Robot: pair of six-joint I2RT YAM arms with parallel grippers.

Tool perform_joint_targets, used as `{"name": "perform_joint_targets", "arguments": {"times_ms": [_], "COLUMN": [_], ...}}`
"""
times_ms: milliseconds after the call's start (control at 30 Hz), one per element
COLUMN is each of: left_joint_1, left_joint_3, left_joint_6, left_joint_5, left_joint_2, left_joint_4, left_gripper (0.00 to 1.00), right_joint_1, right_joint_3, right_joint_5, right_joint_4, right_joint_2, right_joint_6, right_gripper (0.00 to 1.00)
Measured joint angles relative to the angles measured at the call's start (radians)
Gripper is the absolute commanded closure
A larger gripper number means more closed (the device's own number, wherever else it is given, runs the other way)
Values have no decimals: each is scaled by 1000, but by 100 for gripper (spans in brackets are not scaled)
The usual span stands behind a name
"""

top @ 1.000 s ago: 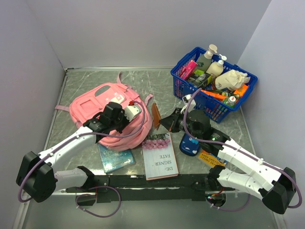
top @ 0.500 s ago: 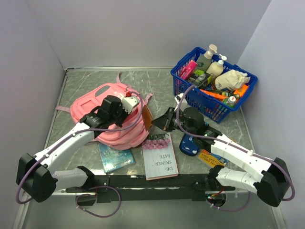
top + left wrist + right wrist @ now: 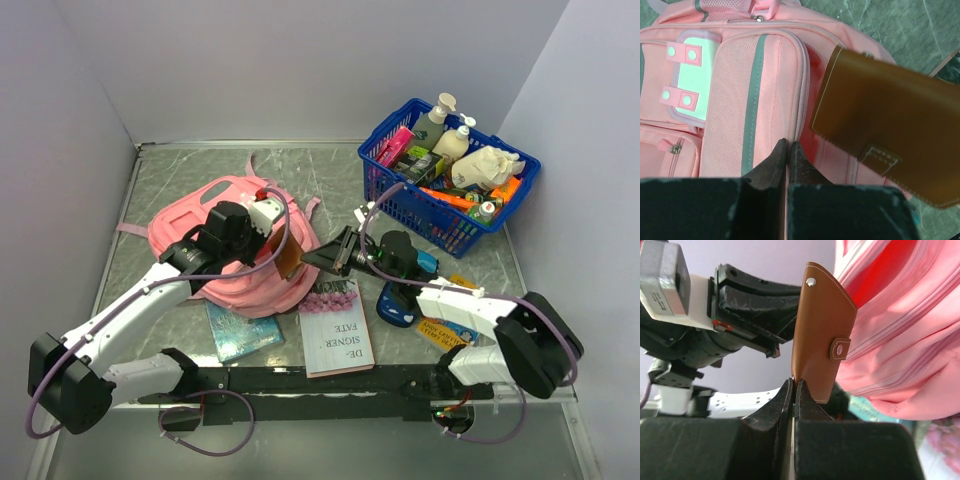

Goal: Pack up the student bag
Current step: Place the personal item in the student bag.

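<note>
1. Support: grey marbled table top (image 3: 190, 170), walled on the left, far and right sides.
2. Far right corner: blue plastic basket (image 3: 440, 225) stands on the table, filled with bottles and packets.
3. Left of centre: pink student bag (image 3: 190, 215) rests on the table.
4. Teal flat book (image 3: 240, 335) lies at the bag's near edge, partly beneath it.
5. White book (image 3: 335, 335) lies flat just right of the teal book.
6. Dark blue item (image 3: 397, 305) and yellow packet (image 3: 440, 330) lie right of the book, partly hidden.
7. Near edge: black mounting rail (image 3: 320, 380).
</note>
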Motion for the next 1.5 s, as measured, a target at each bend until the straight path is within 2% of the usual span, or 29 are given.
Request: {"name": "perform_joint_targets", "arguments": {"times_ms": [233, 333, 433, 533, 767, 1100, 1367, 1500], "left_joint_1": [0, 1, 5, 6, 6, 8, 8, 8], "left_joint_3": [0, 0, 0, 0, 25, 31, 31, 37], "left_joint_6": [-13, -13, -13, -13, -21, 6, 16, 16], "left_joint_5": [4, 2, 0, 2, 48, 147, 172, 196], "left_joint_2": [-2, -7, -12, -12, -20, -61, -65, -65], "left_joint_4": [0, 0, -22, -37, -56, -106, -120, -128], "left_gripper": [99, 99, 99, 99, 99, 99, 99, 99], "right_joint_1": [-9, -18, -22, -28, -60, -95, -100, -107], "right_joint_3": [-47, -57, -60, -74, -70, -14, 48, 45], "right_joint_5": [-76, -113, -124, -127, -129, -164, -149, -86], "right_joint_4": [314, 467, 523, 529, 546, 551, 385, 279], "right_joint_2": [176, 330, 446, 481, 396, 408, 390, 348], "right_joint_6": [195, 308, 390, 418, 385, 395, 379, 361], "right_gripper": [100, 100, 100, 100, 100, 100, 100, 100]}}
